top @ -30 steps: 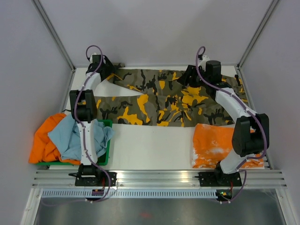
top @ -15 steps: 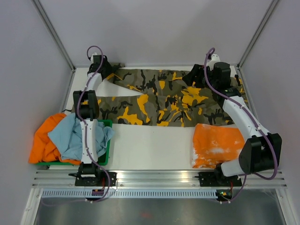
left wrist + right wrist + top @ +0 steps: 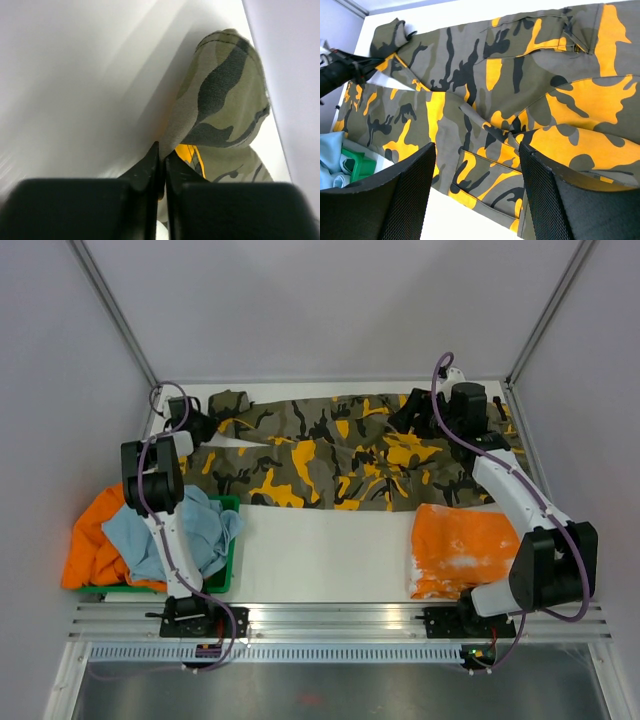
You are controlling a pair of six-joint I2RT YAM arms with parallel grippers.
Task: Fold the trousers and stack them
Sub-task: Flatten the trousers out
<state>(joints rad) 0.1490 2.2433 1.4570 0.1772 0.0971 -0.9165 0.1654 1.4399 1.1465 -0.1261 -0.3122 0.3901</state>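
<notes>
From where I stand, the left gripper [image 3: 162, 153] has its fingers pressed tight together on the hem end of one leg of the trousers [image 3: 225, 85]. The cloth humps up in a loose fold just past the tips. That pinch sits beyond the green basket [image 3: 228, 504], toward the back wall.

The right gripper [image 3: 476, 147] hangs with its jaws spread wide and nothing between them. It is over the waist end of the trousers, well to the right of the basket and farther back.

I'd judge the cloth soft and limp, but a thicker weave than a T-shirt. It should sag and drag when lifted rather than keep a shape, and it looks neither slippery nor fragile. The hems and the waistband look like the sound places to grip, since the doubled seams give the fingers something to bite. I'd want one hold at each end, so the length comes over evenly.

The pair is olive-green camouflage with black streaks and bright yellow-orange blotches. It lies flat along the back of the table, from beyond the basket out to its far right. The two legs are side by side with a sliver of bare table between them. Pocket flaps show on the legs, and there are wrinkles at the crotch.

To the right of the basket, nearer than the waist, lies an orange-and-white garment [image 3: 460, 550].
</notes>
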